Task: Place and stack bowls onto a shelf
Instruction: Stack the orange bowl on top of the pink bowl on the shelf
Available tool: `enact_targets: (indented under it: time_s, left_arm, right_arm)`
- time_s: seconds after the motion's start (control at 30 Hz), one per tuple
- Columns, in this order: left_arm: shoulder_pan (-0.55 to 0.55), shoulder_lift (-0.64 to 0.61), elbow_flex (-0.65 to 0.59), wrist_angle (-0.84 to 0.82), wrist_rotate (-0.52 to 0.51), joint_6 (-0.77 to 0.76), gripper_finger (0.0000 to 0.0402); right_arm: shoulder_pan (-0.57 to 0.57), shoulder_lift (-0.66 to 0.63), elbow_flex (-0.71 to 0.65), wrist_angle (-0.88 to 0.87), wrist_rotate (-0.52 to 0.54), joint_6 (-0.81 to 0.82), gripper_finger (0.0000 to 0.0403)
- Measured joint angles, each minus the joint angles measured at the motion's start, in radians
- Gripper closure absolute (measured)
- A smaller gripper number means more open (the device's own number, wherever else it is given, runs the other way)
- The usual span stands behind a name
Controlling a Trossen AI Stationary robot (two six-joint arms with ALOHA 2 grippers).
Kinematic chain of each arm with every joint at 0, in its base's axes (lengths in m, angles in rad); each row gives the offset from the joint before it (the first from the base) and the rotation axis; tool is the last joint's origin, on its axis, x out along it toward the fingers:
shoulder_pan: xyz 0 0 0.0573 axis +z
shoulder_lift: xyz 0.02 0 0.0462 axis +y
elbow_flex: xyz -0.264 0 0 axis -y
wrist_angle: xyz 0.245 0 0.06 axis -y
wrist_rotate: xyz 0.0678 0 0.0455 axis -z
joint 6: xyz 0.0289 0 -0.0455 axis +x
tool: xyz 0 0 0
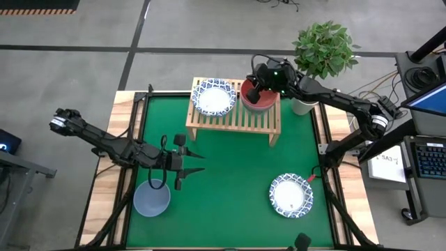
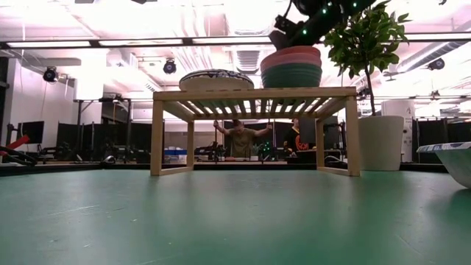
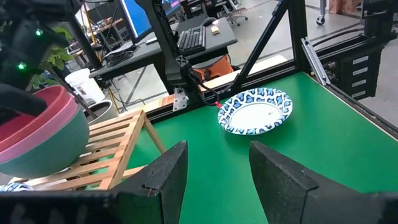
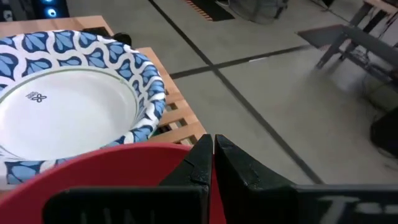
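The light-wood shelf [image 1: 233, 120] stands at the far side of the green mat. On its left part sits a white bowl with a blue patterned rim [image 1: 214, 97]. On its right part is a nested stack: a red bowl [image 1: 256, 99] on top, then pink, with a dark green bowl [image 2: 291, 75] at the bottom. My right gripper [image 1: 260, 88] is over this stack, shut on the red bowl. My left gripper [image 1: 198, 162] hovers open over the mat's left middle, touching nothing. Beside it a blue-grey bowl [image 1: 152, 199] rests on the mat. Another patterned bowl [image 1: 291, 195] rests near right. My right gripper pinches the red bowl's rim [image 4: 186, 152] between its two fingers, coming from above and slanting down. The rim part is the one facing the patterned bowl. The red bowl sits upright, nested in the stack on the shelf.
A potted plant [image 1: 322, 49] in a pale pot [image 1: 303, 104] stands just right of the shelf, close under the right arm. Wooden table edges and black frame rails border the mat. Open mat lies between the shelf and the two bowls at the near side.
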Motion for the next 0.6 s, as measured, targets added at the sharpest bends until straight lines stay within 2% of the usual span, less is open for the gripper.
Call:
enact_targets:
  time_s: [0.37, 0.5, 0.6]
  left_arm:
    - [0.000, 0.000, 0.000, 0.000, 0.000, 0.000, 0.0247]
    - [0.000, 0.000, 0.000, 0.000, 0.000, 0.000, 0.0247]
    - [0.000, 0.000, 0.000, 0.000, 0.000, -0.001, 0.0247]
  right_arm:
    - [-0.004, -0.016, -0.026, 0.040, -0.010, 0.015, 0.0394]
    - [0.001, -0.053, -0.038, 0.049, -0.063, 0.042, 0.0394]
    - [0.006, -0.091, -0.099, 0.113, -0.085, 0.068, 0.0394]
